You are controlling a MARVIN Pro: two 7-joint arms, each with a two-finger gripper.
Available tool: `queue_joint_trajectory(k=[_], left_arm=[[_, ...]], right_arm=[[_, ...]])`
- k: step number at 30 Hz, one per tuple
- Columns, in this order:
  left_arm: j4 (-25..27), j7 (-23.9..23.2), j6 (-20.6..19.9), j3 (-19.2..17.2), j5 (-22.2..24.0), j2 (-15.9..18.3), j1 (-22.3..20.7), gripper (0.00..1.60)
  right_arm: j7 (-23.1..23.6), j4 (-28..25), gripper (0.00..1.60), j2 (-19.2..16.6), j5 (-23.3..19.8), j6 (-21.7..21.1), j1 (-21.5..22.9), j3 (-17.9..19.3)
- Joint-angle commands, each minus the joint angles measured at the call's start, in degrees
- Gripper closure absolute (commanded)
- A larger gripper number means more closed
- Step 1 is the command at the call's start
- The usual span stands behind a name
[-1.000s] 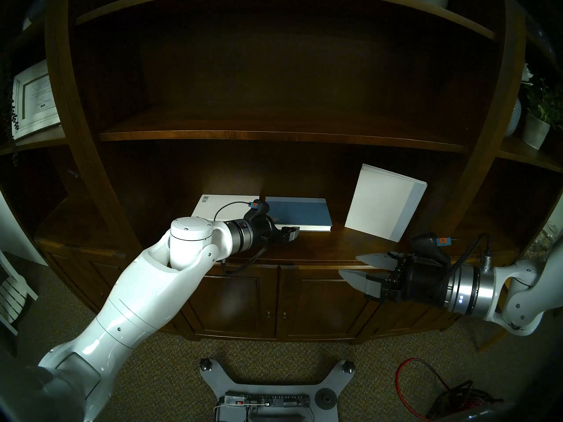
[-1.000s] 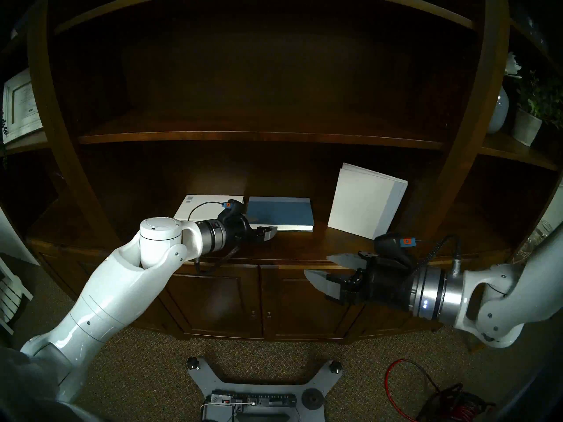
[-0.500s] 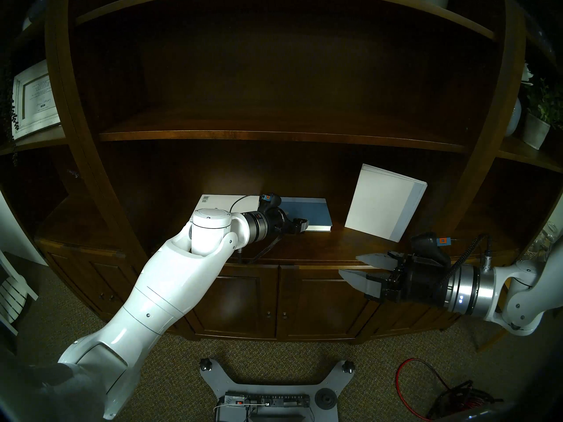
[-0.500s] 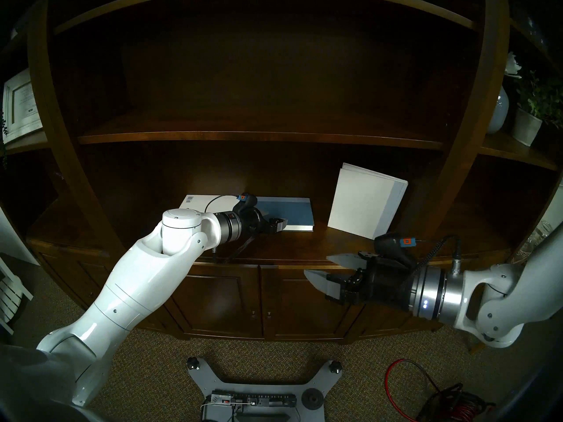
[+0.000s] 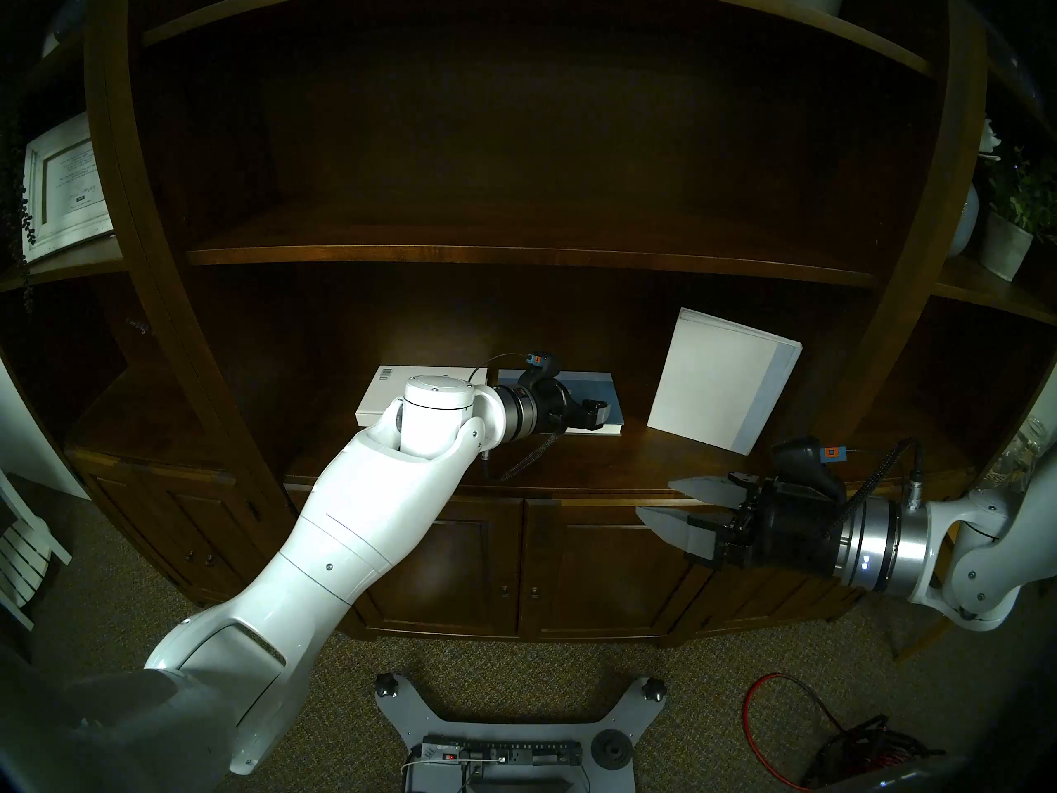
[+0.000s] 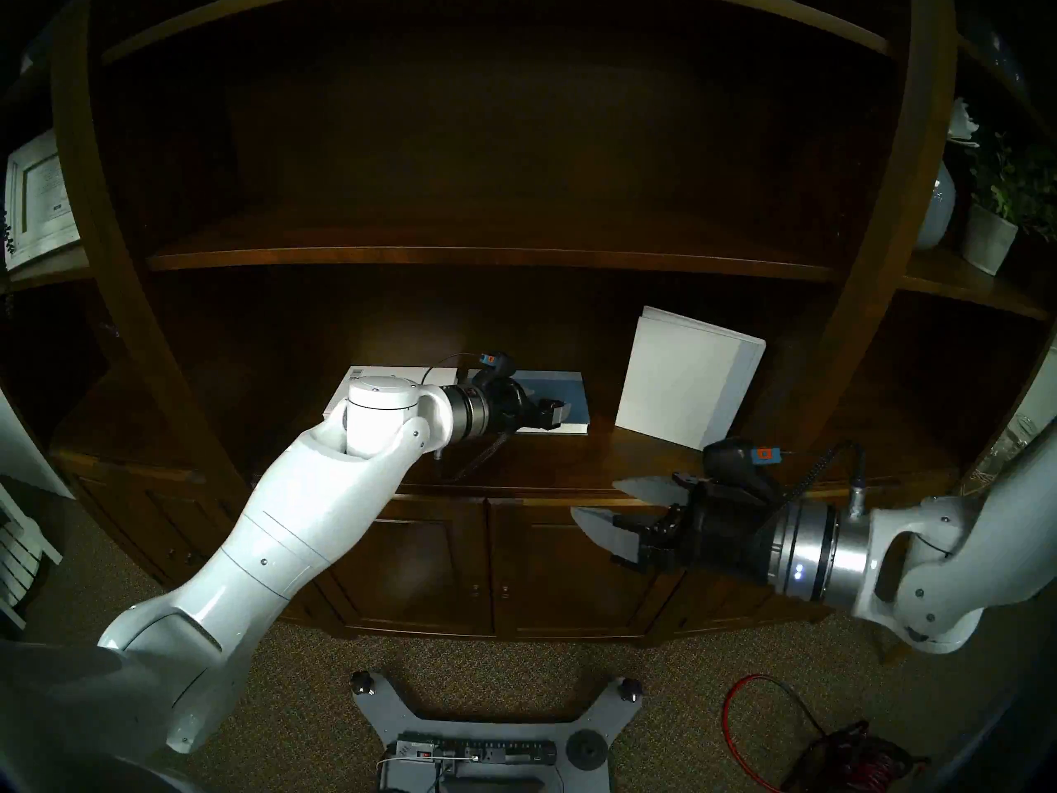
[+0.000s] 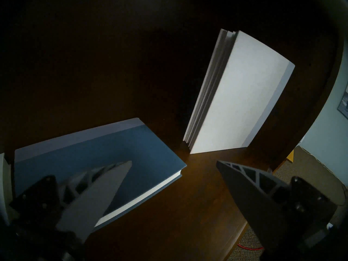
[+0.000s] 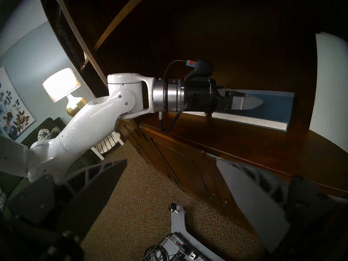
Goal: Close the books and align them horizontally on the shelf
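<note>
Left arm reaches forward, its hand point(image 5: 600, 417) spread wide; right hand point(image 5: 666, 503) hovers level, likewise spread.

hidden: blue book point(image 5: 606, 400) mostly behind left arm | white barcode book point(image 5: 380, 394) partly (near corner)

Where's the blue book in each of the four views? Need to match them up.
Head left: blue book centre, behind the left claw.
Head right: centre, same spot.
Left wrist: lower left, flat.
Right wrist: right of centre.
Shared landmark: the large white book leaning to its right.
</note>
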State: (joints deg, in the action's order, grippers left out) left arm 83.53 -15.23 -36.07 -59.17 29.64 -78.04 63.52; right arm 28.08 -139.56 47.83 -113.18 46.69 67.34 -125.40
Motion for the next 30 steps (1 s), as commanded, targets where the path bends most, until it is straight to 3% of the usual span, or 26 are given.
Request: queue_joint_trajectory(k=[1, 7, 17, 18, 19, 30], left_arm=[[-1.57, -1.06, 0.16, -0.18, -0.94, -4.81, -5.82, 0.0], [-6.4, -2.23, -0.28, 0.2, -2.27, -6.83, -9.48, 0.0], [-10.77, -3.53, -0.07, 0.08, -4.06, -9.98, -11.1, 0.0], [-12.27, -3.85, -0.46, 0.66, -4.2, -10.22, -13.11, 0.0], [-11.9, -3.85, -0.07, 0.24, -4.45, -10.67, -11.77, 0.0], [-18.76, -5.86, -0.18, 1.04, -6.41, -13.7, -16.79, 0.0]], right_arm=[[0.12, 0.0, 0.0, 0.06, 0.09, 0.21, 0.4, 0.37], [0.12, 0.0, 0.0, 0.05, 0.09, 0.21, 0.4, 0.37], [0.12, 0.01, 0.0, 0.03, 0.09, 0.2, 0.38, 0.36], [0.12, 0.01, 0.0, 0.03, 0.09, 0.2, 0.38, 0.37], [0.12, 0.01, 0.0, 0.03, 0.09, 0.2, 0.38, 0.37], [0.12, 0.02, 0.0, 0.01, 0.09, 0.2, 0.37, 0.37]])
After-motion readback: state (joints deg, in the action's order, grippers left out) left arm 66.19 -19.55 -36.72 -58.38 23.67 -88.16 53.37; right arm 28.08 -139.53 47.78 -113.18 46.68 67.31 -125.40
